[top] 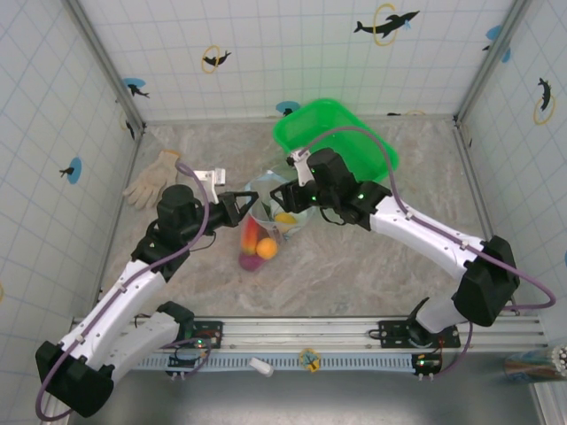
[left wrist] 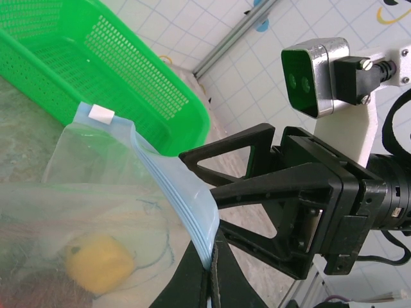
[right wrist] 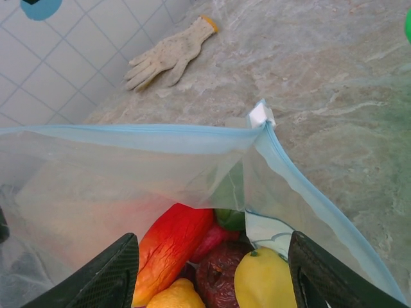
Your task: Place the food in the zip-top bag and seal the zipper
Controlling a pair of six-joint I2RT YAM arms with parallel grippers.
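The zip-top bag (top: 268, 211) lies mid-table with its mouth open. Inside it sits the food: a red piece (right wrist: 170, 247), a maroon one (right wrist: 218, 276), a yellow one (right wrist: 266, 282) and a green one (right wrist: 230, 219). From above, an orange piece (top: 266, 248) and a purple one (top: 249, 262) show through the plastic. My left gripper (left wrist: 210, 269) is shut on the zipper (left wrist: 168, 183) at one end of the mouth. My right gripper (right wrist: 215, 269) is open, its fingers (right wrist: 109, 276) spread over the bag's mouth above the food. A white slider (right wrist: 260, 115) sits at the zipper's far corner.
A green mesh basket (top: 332, 133) stands tilted at the back, just behind the bag. A white glove (top: 152, 180) lies at the far left near the wall. Tiled walls enclose the table on three sides.
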